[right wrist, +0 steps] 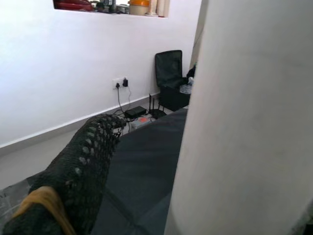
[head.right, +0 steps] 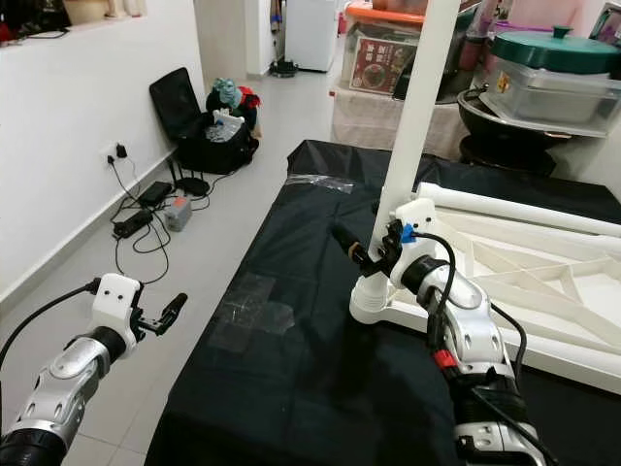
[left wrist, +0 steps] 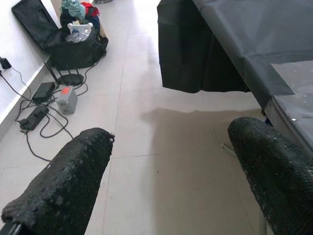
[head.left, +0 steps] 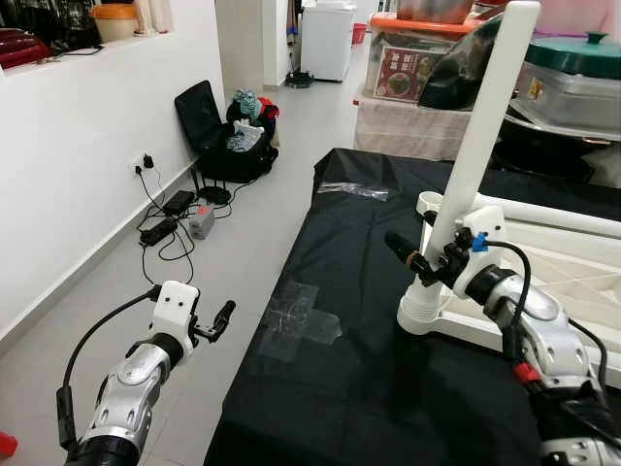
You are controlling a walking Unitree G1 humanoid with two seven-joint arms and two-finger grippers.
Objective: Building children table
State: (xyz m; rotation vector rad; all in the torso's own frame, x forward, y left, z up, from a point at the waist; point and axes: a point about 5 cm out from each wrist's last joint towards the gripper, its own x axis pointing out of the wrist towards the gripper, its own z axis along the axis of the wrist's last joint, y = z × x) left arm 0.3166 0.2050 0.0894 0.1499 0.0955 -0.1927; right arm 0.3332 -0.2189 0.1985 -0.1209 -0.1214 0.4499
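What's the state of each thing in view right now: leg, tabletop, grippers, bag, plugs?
White table leg: upright, foot in the corner socket, tilted slightly.
White tabletop: upside down on the black cloth, ribs facing up.
Right gripper: open around the white table leg, low near the socket.
Left gripper: open, holding nothing, over the floor beside the cloth.
Black bag: open, contents showing.
Wall socket: plug inserted.

table leg: top cut off by the picture's edge
tabletop: runs off the right edge
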